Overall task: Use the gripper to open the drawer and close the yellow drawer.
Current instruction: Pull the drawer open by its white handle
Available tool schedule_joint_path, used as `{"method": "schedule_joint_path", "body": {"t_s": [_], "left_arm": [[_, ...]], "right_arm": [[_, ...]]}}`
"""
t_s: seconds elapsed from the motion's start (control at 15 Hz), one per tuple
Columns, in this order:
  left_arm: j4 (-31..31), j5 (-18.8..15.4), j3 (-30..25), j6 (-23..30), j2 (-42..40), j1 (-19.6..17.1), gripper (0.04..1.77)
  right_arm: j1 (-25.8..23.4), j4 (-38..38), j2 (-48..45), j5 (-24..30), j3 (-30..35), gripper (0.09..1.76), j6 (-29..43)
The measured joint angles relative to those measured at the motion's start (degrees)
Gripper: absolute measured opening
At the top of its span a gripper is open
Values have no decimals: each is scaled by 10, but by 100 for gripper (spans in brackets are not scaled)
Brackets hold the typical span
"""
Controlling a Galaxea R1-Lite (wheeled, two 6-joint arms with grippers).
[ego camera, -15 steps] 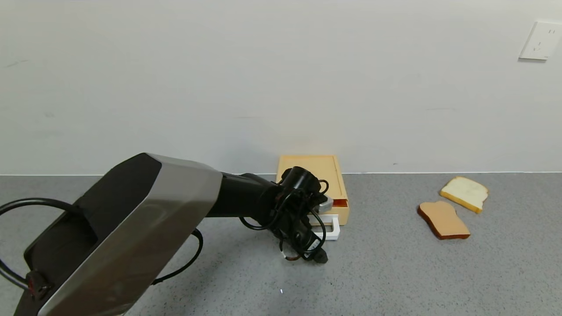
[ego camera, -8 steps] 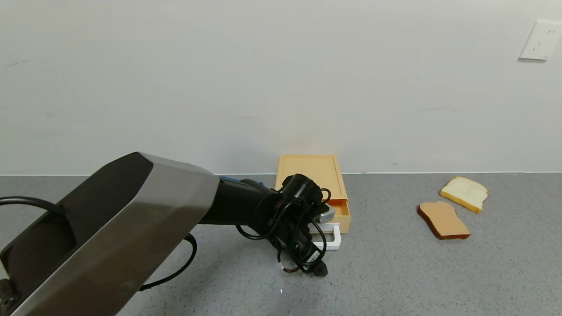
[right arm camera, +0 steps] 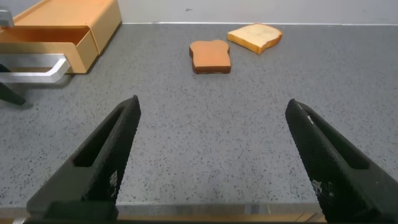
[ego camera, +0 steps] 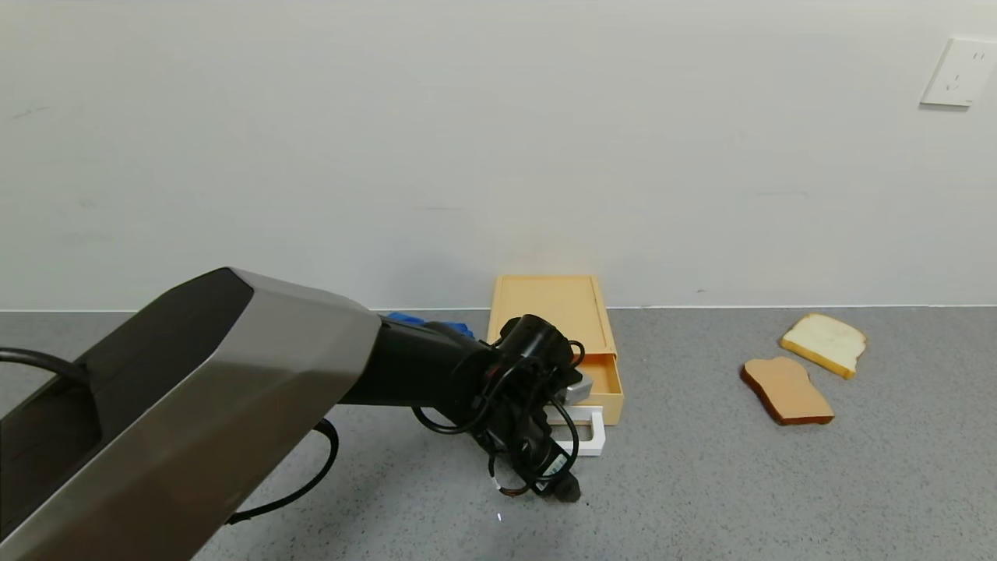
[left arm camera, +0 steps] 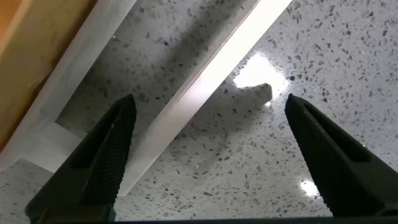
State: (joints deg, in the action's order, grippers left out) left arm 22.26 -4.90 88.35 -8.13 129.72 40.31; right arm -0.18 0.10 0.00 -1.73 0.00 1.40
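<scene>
Left gripper (left arm camera: 205, 155) low, fingers apart; right gripper (right arm camera: 211, 162) likewise spread.

The drawer (ego camera: 605, 376) sticks out of its case (ego camera: 554, 312) by the wall, with two bread slices (ego camera: 787, 389) well to its right.

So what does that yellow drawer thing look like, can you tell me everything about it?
The yellow drawer is a flat, pale-yellow tray that looks like plastic, sitting in a matching low case against the wall on the grey speckled counter. It is pulled partway out, so some of its inside shows. On its front is a white rectangular loop handle. The left gripper is open, with the handle's front bar running between its black jaws. Whether they touch it cannot be told.
</scene>
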Motion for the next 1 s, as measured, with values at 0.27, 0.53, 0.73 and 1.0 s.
{"method": "schedule_joint_path", "body": {"t_s": [0.27, 0.53, 0.73, 1.0], "left_arm": [[0, 1, -20, 9, -10, 11, 172], [2, 2, -39, 19, -23, 20, 172], [0, 12, -53, 25, -31, 28, 172], [-2, 14, -66, 51, -38, 35, 172]], "right_arm": [[0, 0, 0, 0, 0, 171, 0], [0, 0, 0, 0, 0, 171, 0], [0, 0, 0, 0, 0, 171, 0], [0, 0, 0, 0, 0, 171, 0]]}}
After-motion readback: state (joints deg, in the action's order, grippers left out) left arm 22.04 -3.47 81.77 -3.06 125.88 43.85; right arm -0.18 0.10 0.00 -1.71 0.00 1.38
